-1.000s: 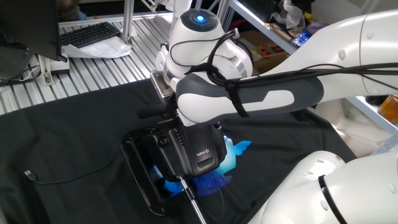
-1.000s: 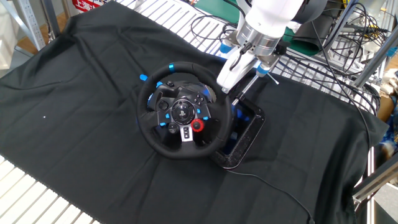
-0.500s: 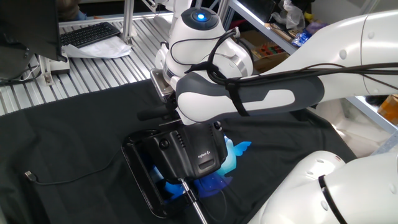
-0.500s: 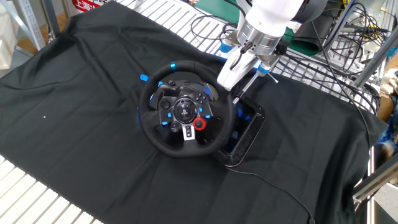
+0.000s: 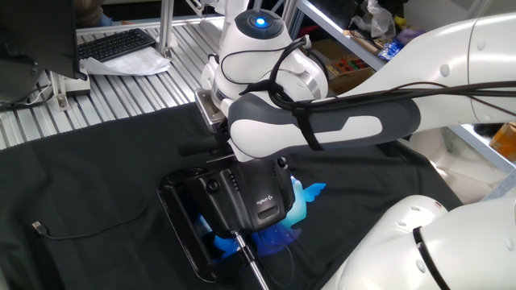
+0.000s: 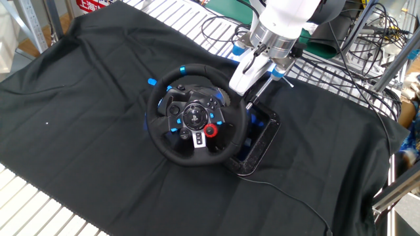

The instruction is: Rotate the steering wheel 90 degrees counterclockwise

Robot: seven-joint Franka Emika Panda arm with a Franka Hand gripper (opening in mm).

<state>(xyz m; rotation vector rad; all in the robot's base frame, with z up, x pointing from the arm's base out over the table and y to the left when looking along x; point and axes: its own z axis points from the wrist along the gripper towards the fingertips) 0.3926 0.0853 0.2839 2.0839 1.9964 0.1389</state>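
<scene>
Where the housing (image 5: pixel 256 196) faces up, a white logo shows, reading "logitech G".

The arm's white and grey forearm (image 5: pixel 314 125) conceals the pincer; below it stands a black housing (image 5: pixel 242 197) on a flat black frame (image 5: pixel 179 225), upon the cloth-covered bench (image 5: pixel 89 177).

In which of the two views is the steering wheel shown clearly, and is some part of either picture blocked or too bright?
In the other fixed view the steering wheel is sharp, evenly lit and seen whole, with the gripper at its upper right rim. In one fixed view the white arm fills the foreground, hides the wheel almost fully and looks bright, while the black cloth stays dark with little detail.
</scene>
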